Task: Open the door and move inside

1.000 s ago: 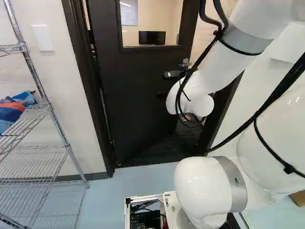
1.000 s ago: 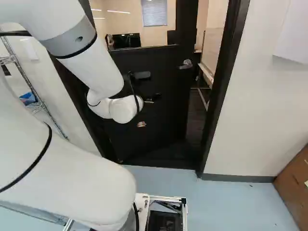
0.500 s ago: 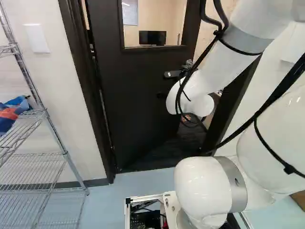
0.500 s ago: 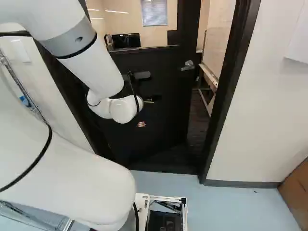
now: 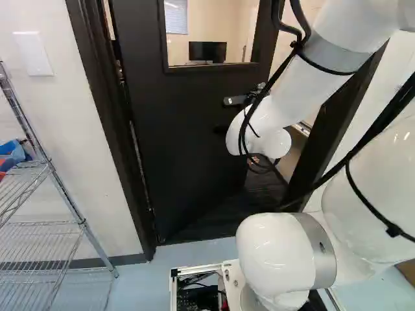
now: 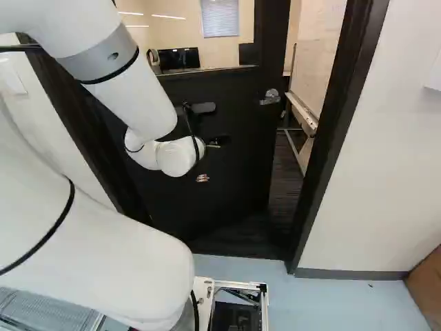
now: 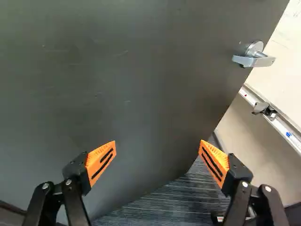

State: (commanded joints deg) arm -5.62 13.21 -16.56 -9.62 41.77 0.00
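Ahead of the wide-parted pincer (image 7: 157, 147), the flat black door (image 7: 117, 84) looks stiff, weight unclear from here; best pushed beside its silver metal lever (image 7: 254, 60).

Pale blue floor (image 6: 337, 303); white wall (image 6: 386, 179) with dark baseboard (image 6: 351, 274). At the left of the left base view, wire shelving (image 5: 39, 237) bears a blue and red bundle (image 5: 14, 151), its contents indistinct; white wall plate (image 5: 33, 54) above. In the room ahead: black monitor (image 5: 207, 51), pale blind (image 5: 176, 17), dark striped carpet (image 7: 164, 207) and white board (image 6: 324, 52), its ledge (image 7: 283, 131) carrying a small dark object (image 7: 270, 111). Lower right of the right base view: brown furniture (image 6: 428, 279), partly shown.
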